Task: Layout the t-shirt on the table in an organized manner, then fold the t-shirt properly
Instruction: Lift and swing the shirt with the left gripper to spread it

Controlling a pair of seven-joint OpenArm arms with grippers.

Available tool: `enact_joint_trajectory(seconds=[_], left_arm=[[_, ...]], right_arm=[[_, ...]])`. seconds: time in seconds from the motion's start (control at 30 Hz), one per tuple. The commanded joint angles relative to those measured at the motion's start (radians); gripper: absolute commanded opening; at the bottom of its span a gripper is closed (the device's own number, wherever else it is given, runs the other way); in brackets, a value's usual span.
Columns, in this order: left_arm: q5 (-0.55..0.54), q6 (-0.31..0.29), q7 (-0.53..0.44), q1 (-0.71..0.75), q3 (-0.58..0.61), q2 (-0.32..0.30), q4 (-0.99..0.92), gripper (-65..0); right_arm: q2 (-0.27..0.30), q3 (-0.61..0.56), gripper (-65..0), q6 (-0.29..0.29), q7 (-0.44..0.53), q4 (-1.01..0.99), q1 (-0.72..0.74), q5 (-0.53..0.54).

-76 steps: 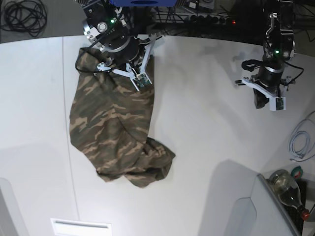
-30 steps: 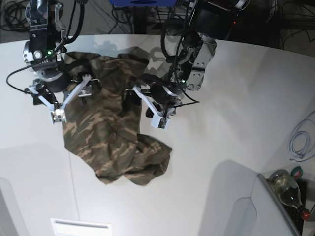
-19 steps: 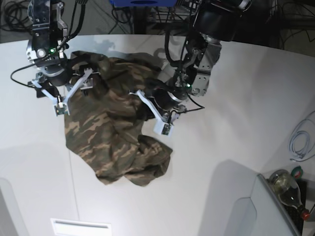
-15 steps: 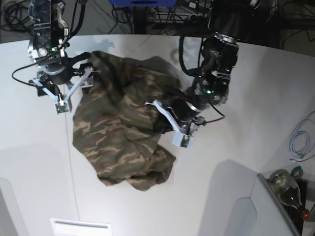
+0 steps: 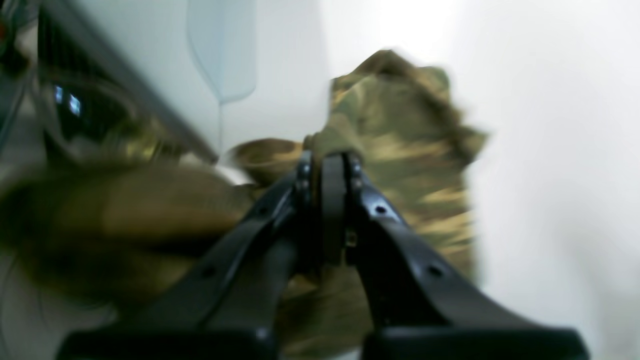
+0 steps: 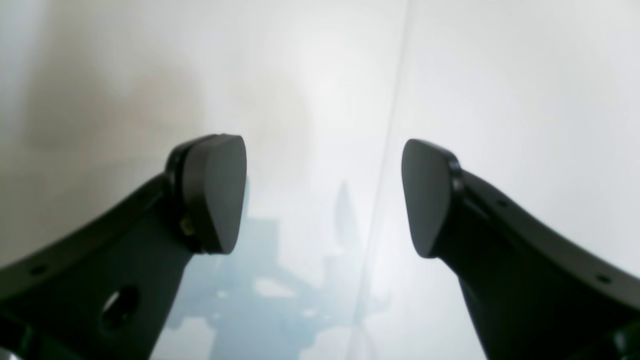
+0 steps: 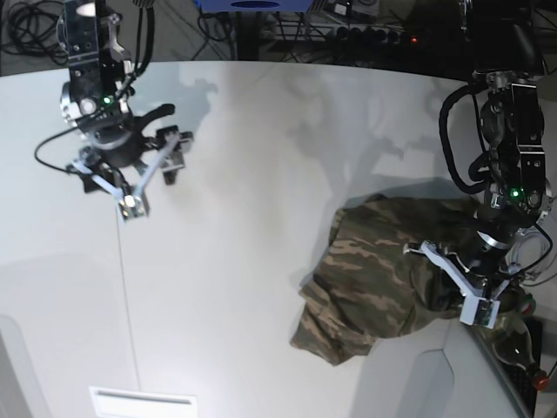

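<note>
The camouflage t-shirt [image 7: 374,279] lies bunched in a heap at the right side of the white table [image 7: 252,218], near its front right edge. My left gripper [image 7: 439,287] is shut on a fold of the shirt at the heap's right side. In the left wrist view the gripper [image 5: 327,162] pinches camo cloth [image 5: 405,125], and the picture is blurred. My right gripper [image 7: 172,138] is open and empty above bare table at the far left. In the right wrist view the gripper [image 6: 325,195] shows only the tabletop with its thin seam [image 6: 392,145]. Collar and label are hidden.
A glass bottle [image 7: 509,335] and a coiled white cable [image 7: 531,252] sit off the table's right edge. A grey panel [image 7: 418,374] rises at the front right corner. A white slotted plate [image 7: 144,402] lies at the front left. Dark cables [image 7: 43,30] lie behind.
My left gripper has pulled the shirt from the table's left middle to the right front. My right gripper has let go of the shirt and stays open at the left.
</note>
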Motion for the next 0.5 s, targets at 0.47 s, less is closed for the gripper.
enact_joint_trajectory(seconds=[0.47], left_arm=[[-0.026,-0.009,-0.037,-0.219,0.11,0.035,0.193,-65.0]], right_arm=[[0.076,-0.25,-19.5,-0.004,0.009,-0.051,0.189,0.0]])
